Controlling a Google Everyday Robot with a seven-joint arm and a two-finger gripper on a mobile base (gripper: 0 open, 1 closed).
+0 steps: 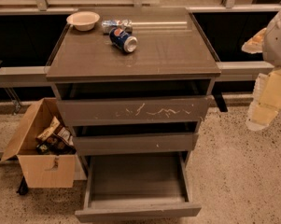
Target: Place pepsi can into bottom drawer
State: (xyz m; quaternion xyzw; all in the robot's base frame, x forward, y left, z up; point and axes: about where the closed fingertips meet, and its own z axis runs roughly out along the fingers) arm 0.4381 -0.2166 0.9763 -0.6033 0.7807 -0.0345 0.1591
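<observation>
The can (123, 39) lies on its side on the surface (177, 55). The tool (263, 107) hangs well right of the can; it is spread wide. Grip across the can's round body. The bottom drawer (135, 185), below the can, stands open.

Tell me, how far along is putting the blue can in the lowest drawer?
Done: the wide grey-brown bottom drawer is pulled open and empty. In hand: the gripper hangs at the right, away from the grey cabinet, without the dark blue pepsi can. Left: that can lies on its side on the cabinet top, yet to be grasped and placed.
</observation>
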